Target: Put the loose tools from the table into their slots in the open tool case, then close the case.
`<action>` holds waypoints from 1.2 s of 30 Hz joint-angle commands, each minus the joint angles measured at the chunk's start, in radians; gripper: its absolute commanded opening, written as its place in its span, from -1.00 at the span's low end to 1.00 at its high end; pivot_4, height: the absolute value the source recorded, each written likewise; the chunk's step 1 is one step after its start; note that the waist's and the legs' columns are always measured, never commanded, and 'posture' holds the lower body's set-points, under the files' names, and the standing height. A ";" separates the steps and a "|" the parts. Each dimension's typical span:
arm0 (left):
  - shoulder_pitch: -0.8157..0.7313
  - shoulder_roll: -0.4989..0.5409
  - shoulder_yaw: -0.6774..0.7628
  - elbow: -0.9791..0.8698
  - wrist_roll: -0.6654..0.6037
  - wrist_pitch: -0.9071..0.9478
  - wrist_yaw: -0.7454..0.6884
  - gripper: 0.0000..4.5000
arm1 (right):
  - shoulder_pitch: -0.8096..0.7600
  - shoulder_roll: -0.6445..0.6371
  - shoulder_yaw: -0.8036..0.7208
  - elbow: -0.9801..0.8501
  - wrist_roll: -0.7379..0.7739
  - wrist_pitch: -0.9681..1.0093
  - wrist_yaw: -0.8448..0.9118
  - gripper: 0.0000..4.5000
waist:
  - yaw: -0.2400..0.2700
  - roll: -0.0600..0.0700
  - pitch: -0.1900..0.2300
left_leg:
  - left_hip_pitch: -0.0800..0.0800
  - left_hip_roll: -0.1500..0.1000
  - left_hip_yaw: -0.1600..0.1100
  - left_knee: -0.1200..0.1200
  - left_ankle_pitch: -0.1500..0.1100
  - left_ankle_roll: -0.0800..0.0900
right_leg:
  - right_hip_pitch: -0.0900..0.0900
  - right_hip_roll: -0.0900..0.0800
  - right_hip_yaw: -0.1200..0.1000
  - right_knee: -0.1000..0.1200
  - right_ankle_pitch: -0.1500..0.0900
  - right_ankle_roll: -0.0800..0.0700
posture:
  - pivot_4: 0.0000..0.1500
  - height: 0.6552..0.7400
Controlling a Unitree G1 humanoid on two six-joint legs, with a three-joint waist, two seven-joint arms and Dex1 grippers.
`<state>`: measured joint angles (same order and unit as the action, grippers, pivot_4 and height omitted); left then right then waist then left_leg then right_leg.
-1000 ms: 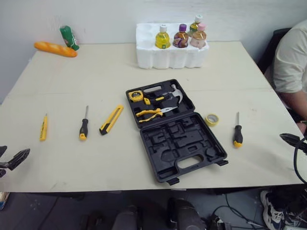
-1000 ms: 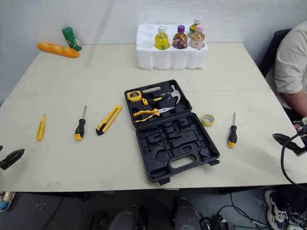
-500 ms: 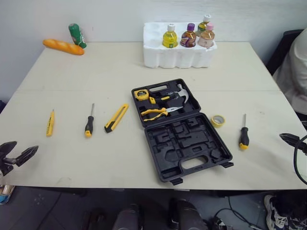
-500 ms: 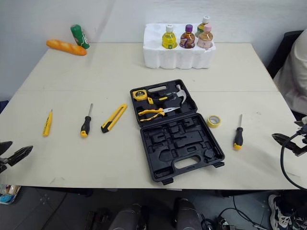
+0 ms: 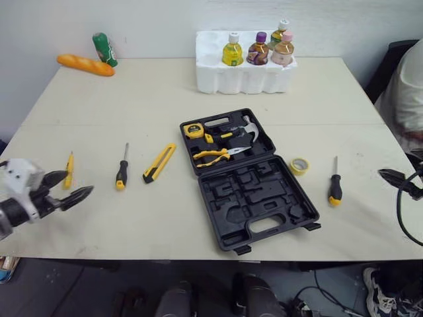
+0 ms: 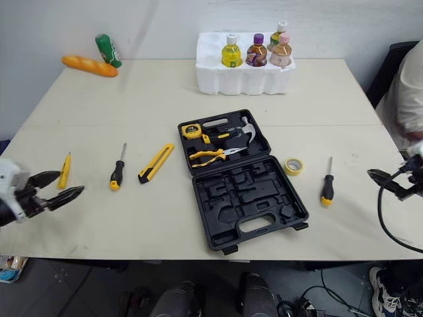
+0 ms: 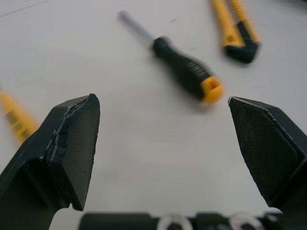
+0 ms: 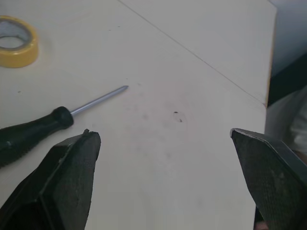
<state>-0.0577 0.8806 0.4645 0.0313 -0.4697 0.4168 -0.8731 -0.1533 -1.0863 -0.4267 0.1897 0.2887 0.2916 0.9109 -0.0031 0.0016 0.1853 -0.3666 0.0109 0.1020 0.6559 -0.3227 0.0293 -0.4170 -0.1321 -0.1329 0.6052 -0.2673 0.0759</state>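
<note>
Step in hand: approach for 1st pick, left side. Tool case (image 5: pixel 248 181) lies open mid-table (image 5: pixel 132 99); recesses in its near half are vacant. L gripper (image 5: pixel 79 181) hovers over the near-left corner, jaws released wide, touching nothing. Small yellow driver (image 5: pixel 69 170) is just beside it. Black-handled screwdriver (image 5: pixel 121 173) and utility knife (image 5: pixel 157 163) lie to its right. R gripper (image 8: pixel 163 132) sits at the right edge, jaws spread wide, empty, near second screwdriver (image 5: pixel 336 186) and tape roll (image 5: pixel 300 165). Next move, as I judge: align L jaws across one handle, descend, clamp.
</note>
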 commanded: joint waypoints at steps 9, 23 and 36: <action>-0.236 -0.178 -0.418 -0.285 0.059 0.251 0.185 -0.82 | -0.315 0.148 0.285 -0.139 -0.001 0.167 -0.024 -0.94 | 0.001 0.000 0.000 | -0.002 0.002 0.001 0.008 0.000 0.000 | 0.000 0.004 0.000 0.004 0.000 0.000 | 1.00 0.92; -0.440 -0.364 -0.594 -0.058 0.194 0.231 0.237 -0.98 | -0.603 0.363 0.548 0.219 -0.232 0.039 -0.079 -1.00 | 0.001 -0.001 0.000 | -0.004 0.002 0.001 0.012 0.001 0.002 | 0.000 0.005 0.000 0.006 0.000 0.000 | 1.00 0.92; -0.473 -0.436 -0.616 0.003 0.237 0.199 0.221 -0.98 | -0.672 0.479 0.588 0.350 -0.284 -0.045 -0.022 -1.00 | -0.001 -0.001 0.000 | -0.004 0.002 0.001 0.013 0.001 0.002 | 0.000 0.005 0.000 0.006 0.000 0.000 | 1.00 0.92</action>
<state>-0.5212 0.4550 -0.1564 0.0542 -0.2317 0.6230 -0.6475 -0.8172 -0.6222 0.1686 0.5982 -0.0169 0.2549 0.8610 -0.0038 0.0009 0.1855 -0.3708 0.0127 0.1035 0.6685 -0.3214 0.0313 -0.4171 -0.1271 -0.1329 0.6113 -0.2672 0.0761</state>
